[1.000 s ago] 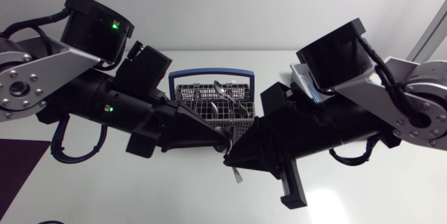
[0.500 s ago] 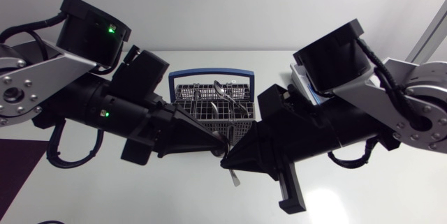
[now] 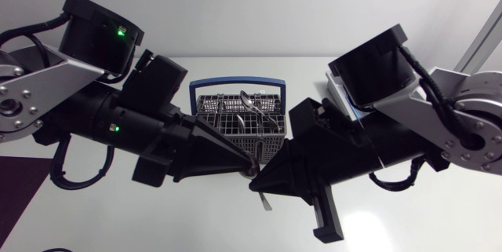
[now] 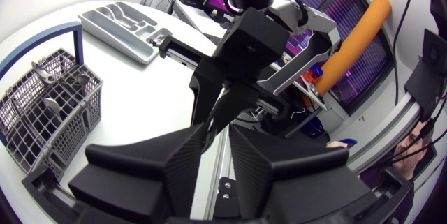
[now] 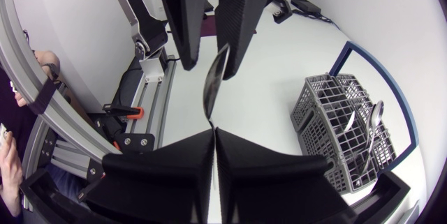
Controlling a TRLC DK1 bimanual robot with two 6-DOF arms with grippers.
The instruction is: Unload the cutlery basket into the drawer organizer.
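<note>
Two robot arms are facing each other tip to tip above the middle of a white tabletop (image 3: 196, 220), seen from overhead. The left arm (image 3: 118, 122) is extending in from the left side and the right arm (image 3: 376, 146) from the right. Their black wedge-shaped tips are almost touching just in front of a grey mesh basket (image 3: 227, 118) with a blue handle (image 3: 235, 82).

The right jaws are pressing together on a slim silver utensil (image 5: 215, 81), pinching it and holding it off the tabletop. In the right wrist view, the longer part is sticking out ahead of them towards the left arm. In the overhead view, a short silver end is poking out beneath the right arm's tip. The utensil is a spoon.

The left jaws are standing spread, one on each side of the utensil's free end. That end is lying close against one jaw, while the other jaw is standing apart from it.

The basket is sitting on the tabletop just behind the two tips, apart from the utensil. It is holding more cutlery (image 3: 252, 104), including spoons standing upright. The drawer organizer (image 4: 122, 23), a shallow grey tray with shaped compartments, is lying flat on the tabletop near the basket on the right arm's side.
</note>
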